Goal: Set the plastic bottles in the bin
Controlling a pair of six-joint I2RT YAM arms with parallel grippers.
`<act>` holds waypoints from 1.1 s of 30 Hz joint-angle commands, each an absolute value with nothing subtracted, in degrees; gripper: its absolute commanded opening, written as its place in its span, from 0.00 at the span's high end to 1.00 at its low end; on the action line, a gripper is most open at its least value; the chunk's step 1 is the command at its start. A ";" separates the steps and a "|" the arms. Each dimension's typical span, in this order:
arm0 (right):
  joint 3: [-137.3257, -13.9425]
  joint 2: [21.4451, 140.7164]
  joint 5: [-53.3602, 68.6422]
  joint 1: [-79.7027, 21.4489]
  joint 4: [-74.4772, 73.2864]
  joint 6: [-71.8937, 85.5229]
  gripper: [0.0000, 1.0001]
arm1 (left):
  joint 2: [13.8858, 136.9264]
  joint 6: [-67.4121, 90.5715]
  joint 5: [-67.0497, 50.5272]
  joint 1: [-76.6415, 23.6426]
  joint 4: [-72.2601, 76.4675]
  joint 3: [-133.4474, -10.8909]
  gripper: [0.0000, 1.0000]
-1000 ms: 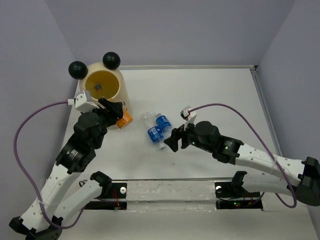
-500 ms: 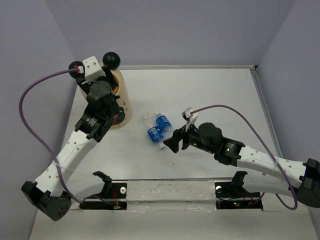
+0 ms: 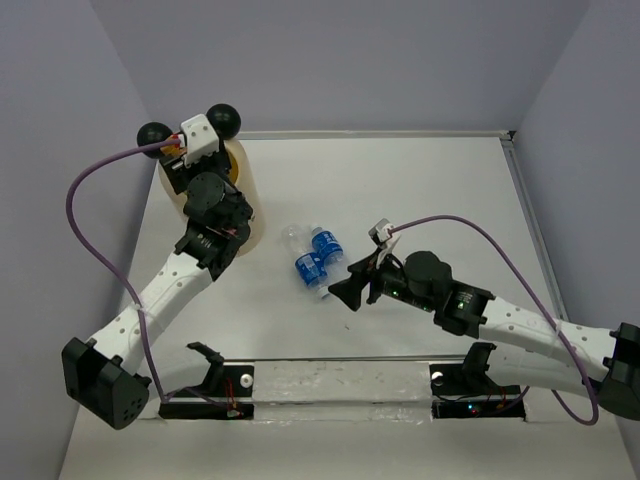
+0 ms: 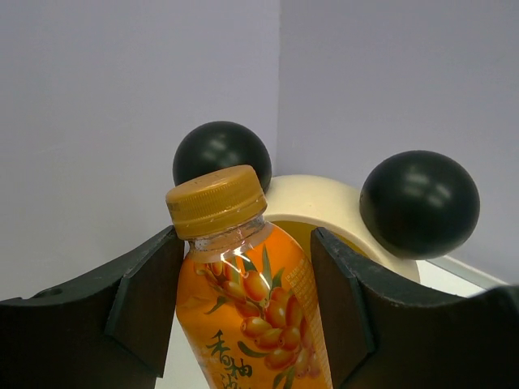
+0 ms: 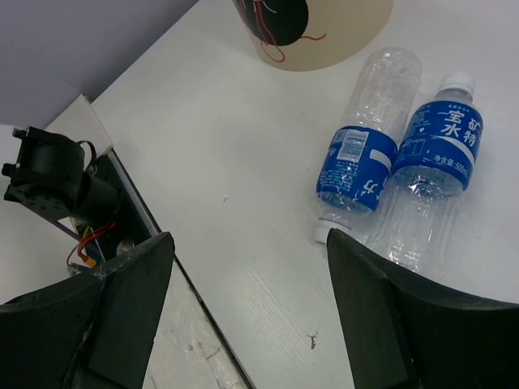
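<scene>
L end effector (image 4: 243,275) clamped on orange bottle (image 4: 255,312) mid-body, by bin (image 4: 324,203) rim. R end effector (image 5: 251,300) apart, over 2 clear bottles (image 5: 365,162) on desk (image 5: 243,146). Prob. light, slick, crushable: grip at label.

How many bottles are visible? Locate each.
3. Two clear bottles lie together on the table; an orange bottle is in the left gripper at the bin. Others may be hidden.

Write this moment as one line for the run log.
left jaws: shut on short orange plastic bottle, at rim of cream-yellow bin | right jaws: open, near two clear blue-label bottles lying flat
</scene>
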State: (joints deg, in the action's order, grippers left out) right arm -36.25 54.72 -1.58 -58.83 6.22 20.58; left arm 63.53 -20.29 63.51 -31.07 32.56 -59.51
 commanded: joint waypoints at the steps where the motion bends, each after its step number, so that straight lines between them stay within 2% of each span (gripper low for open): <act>1: -35.33 53.44 1.13 -58.80 11.78 20.48 0.19 | 64.60 -26.62 65.74 -30.67 49.11 -56.35 0.77; 3: -35.24 53.44 1.14 -58.80 11.78 20.39 0.19 | 65.91 -29.51 65.65 -30.24 55.96 -53.54 0.77; 11: -33.84 52.65 3.86 -58.80 13.88 20.39 0.19 | 68.73 -32.16 65.13 -29.44 66.78 -48.87 0.76; 14: -33.40 52.38 4.13 -58.80 14.33 20.30 0.18 | 69.60 -33.31 65.30 -29.35 69.42 -47.12 0.71; 19: -35.32 55.02 4.83 -58.80 12.66 20.30 0.16 | 70.31 -34.01 64.95 -29.09 70.23 -47.11 0.35; 24: -36.12 56.69 3.78 -58.80 11.87 20.65 0.12 | 70.49 -33.84 63.90 -28.92 69.26 -48.25 0.33; 26: -36.47 57.74 3.34 -58.80 11.43 20.65 0.09 | 70.49 -33.49 63.90 -28.92 68.64 -48.69 0.27; 30: -38.49 60.11 2.03 -58.80 9.41 20.92 0.07 | 69.09 -31.12 64.25 -29.00 64.61 -50.18 0.05; 33: -40.34 63.01 0.35 -58.80 6.51 20.57 0.06 | 68.12 -29.09 63.37 -28.92 60.91 -51.68 0.01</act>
